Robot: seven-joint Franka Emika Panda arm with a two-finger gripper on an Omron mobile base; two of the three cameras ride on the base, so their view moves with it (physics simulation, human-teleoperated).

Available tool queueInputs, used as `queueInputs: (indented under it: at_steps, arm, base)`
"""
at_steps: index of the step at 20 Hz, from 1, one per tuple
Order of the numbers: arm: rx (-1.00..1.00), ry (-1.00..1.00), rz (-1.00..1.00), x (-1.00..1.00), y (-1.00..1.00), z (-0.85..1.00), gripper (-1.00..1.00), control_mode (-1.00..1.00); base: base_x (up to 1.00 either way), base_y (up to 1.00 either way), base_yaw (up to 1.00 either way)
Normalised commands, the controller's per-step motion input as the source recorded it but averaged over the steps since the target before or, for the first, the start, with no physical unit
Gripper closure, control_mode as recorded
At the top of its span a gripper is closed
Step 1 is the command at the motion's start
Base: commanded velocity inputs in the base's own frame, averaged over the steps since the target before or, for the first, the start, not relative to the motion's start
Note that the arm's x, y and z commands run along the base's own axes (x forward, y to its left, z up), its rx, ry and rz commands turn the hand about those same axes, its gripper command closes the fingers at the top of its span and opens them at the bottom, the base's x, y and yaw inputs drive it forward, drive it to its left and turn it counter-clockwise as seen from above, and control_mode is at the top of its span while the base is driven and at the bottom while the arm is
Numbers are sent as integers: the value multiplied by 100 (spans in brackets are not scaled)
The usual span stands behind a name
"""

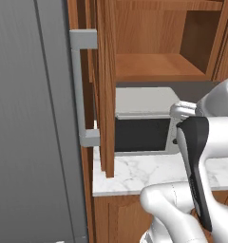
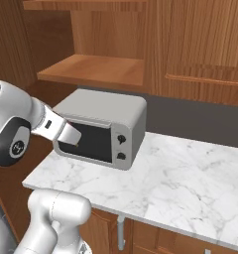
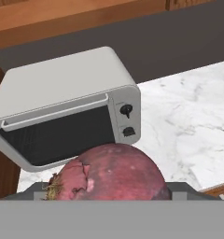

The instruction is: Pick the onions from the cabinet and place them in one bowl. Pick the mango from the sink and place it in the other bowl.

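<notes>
Red onion gripped above the counter
The reddish-purple onion [image 3: 109, 172] sits between the jaws, held, root tuft pointing left, near the toaster oven [image 3: 69, 109].

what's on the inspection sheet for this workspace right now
surface: white marble counter, bare right of the toaster oven.
job's things: reddish-purple onion sits close in front of the hand camera, low between the finger tips; cabinet door swung open, grey bar handle, lower shelf bare where visible. Second onion, mango, sink and bowls: nothing seen.
clutter: grey toaster oven with dark glass door and two knobs, standing on the counter under the cabinet.
pincer: pincer shut on the onion, held in front of the toaster oven.
cables: nothing seen.
surroundings: grey panel left of the cabinet, wooden wall cabinets above, low cupboards under the counter.
</notes>
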Motion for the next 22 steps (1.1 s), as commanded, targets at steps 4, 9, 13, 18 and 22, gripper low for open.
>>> queueInputs:
  at_steps: [4, 9, 13, 18, 22]
  arm:
    - [0, 0, 0, -2, 0, 0, 100, 100]
    - [0, 0, 0, 0, 0, 0, 100, 100]
    - [0, 0, 0, 0, 0, 0, 100, 100]
    - [0, 0, 0, 0, 0, 0, 100, 100]
    - [0, 0, 0, 0, 0, 0, 100, 100]
  base:
    - [-5, 0, 0]
    - [-40, -1, 0]
    - [-45, -3, 0]
    - [-41, 0, 0]
    - [-48, -2, 0]
